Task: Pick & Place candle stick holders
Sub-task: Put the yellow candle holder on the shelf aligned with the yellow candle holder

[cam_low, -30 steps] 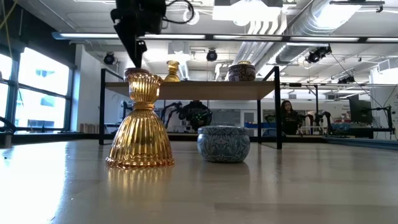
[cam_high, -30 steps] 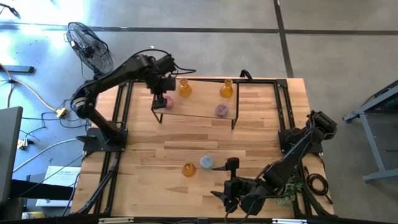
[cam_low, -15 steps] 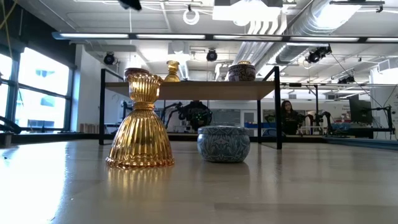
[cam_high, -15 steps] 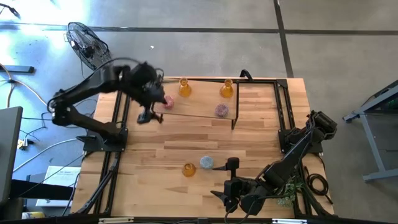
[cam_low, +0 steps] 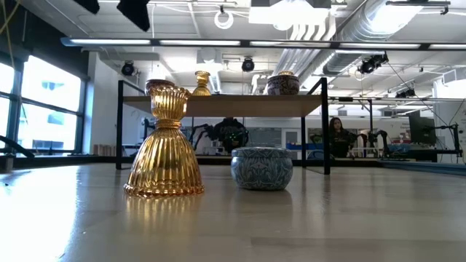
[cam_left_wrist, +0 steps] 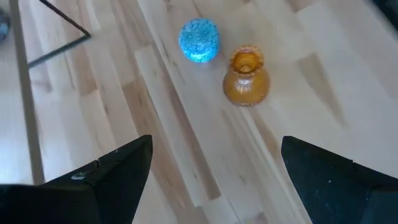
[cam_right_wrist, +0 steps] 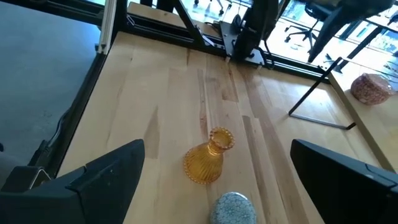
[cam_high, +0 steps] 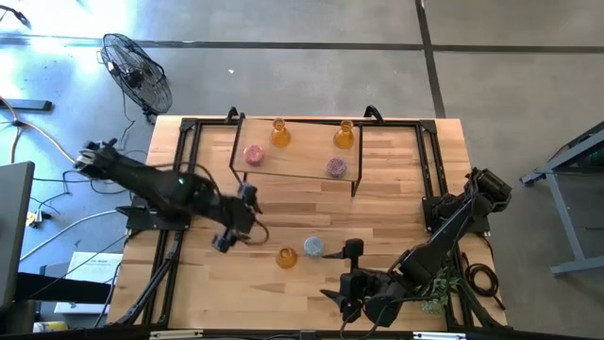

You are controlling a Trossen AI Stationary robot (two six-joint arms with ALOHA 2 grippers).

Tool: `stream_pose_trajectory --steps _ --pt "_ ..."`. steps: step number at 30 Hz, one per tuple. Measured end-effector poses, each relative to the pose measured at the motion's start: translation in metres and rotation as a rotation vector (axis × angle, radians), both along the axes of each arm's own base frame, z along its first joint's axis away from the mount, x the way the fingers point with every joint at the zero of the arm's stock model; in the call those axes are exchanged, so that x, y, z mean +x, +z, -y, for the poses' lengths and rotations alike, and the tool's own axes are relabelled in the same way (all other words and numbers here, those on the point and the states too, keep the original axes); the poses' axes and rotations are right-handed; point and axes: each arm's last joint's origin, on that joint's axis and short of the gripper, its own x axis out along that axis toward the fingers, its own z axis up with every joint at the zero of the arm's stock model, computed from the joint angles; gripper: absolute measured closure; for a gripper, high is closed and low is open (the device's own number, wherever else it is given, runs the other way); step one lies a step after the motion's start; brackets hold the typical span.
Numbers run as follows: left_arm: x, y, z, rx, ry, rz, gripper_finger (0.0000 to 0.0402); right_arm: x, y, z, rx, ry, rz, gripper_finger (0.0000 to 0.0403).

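Note:
An amber flask-shaped holder and a light blue round holder stand on their bases on the table near its front. A pink holder, two amber holders and a mauve holder stand on the raised shelf at the back. My left gripper is open and empty, high above the table to the left of the near amber holder. My right gripper is open and empty, right of the blue holder.
Black frame rails run along the table's left and right sides. A small green plant stands by the right arm at the near right. A fan stands on the floor beyond the far left corner. A person shows far behind the table.
My left gripper has moved away from the pink holder at the shelf's left end and swung toward the table's near edge, to the left of the near amber holder. The pink holder stays standing on the shelf.

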Motion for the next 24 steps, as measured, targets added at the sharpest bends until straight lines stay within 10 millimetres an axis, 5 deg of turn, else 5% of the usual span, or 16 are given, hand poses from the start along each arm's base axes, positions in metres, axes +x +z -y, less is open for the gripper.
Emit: stream_pose_trajectory --steps 5,15,24 --pt "0.020 -0.017 0.021 -0.004 -0.029 0.019 0.0050 0.002 0.000 0.002 -0.021 -0.002 -0.001 0.0005" --pt "0.056 -0.054 0.034 -0.122 0.236 -0.032 0.0050 0.003 -0.001 0.004 -0.014 0.017 -0.021 0.0005" --pt "0.066 -0.075 0.048 -0.109 0.289 -0.067 0.0050 -0.002 -0.003 -0.001 -0.005 0.038 -0.044 0.0005"
